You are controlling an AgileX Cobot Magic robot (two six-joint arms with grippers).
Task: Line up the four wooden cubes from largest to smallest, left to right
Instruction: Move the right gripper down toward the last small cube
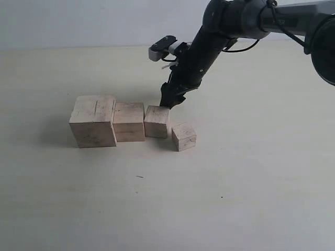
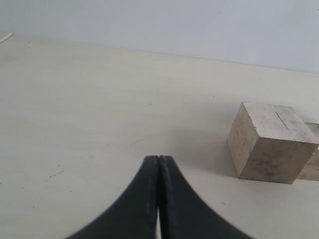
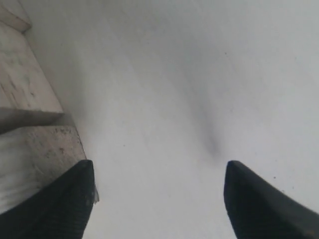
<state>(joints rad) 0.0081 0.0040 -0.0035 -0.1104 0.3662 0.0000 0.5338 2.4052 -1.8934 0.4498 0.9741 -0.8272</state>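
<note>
The four wooden cubes stand on the pale table in the exterior view. The largest cube (image 1: 93,121), the second cube (image 1: 129,121) and the third cube (image 1: 156,122) sit side by side, touching in a row. The smallest cube (image 1: 183,136) stands apart, slightly nearer and to the right. My right gripper (image 1: 168,102) hangs just behind the third cube's far right corner. In the right wrist view it (image 3: 158,167) is open, with only bare table between its fingers, and one finger (image 3: 70,199) is beside the third cube (image 3: 40,159). My left gripper (image 2: 158,158) is shut and empty, well away from the largest cube (image 2: 271,142).
The pale table (image 1: 251,183) stretches bare around the cubes. A light wall (image 1: 78,21) rises behind the table's far edge. The right arm (image 1: 220,31) reaches in from the upper right above the table.
</note>
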